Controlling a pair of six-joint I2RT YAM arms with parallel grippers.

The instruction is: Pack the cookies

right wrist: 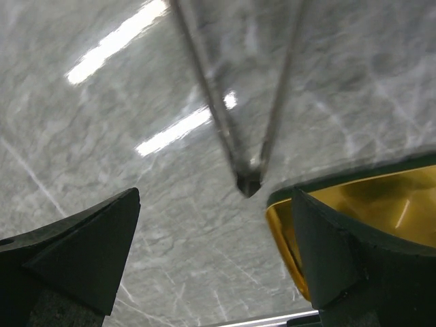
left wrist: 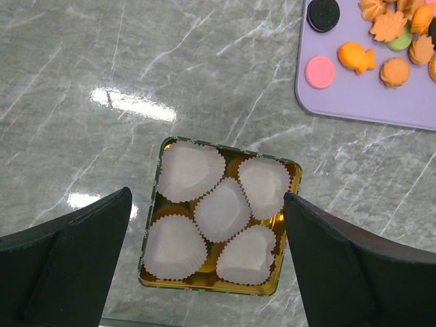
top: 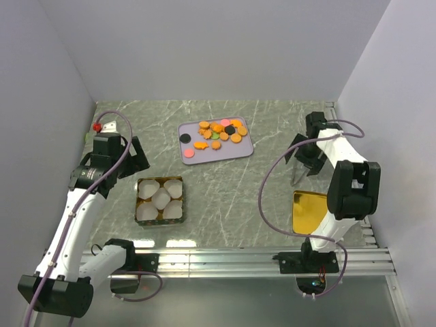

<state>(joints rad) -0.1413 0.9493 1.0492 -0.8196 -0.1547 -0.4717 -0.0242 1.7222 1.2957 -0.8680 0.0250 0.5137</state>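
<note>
We saw a grey marbled table (top: 225,197) boxed in by plain pale walls (top: 218,48), with a metal rail (top: 238,262) along the bottom of the top view. The cookies (top: 221,131) lay heaped on a lilac tray (top: 235,151) at upper centre. The left gripper (left wrist: 208,197) hung spread wide and empty over a gold tin (left wrist: 204,285) of white paper cups (left wrist: 221,210). The right gripper (right wrist: 215,196) gaped just as wide, gripping nothing, above metal tongs (right wrist: 211,102) beside a gold lid (right wrist: 381,204).
</note>
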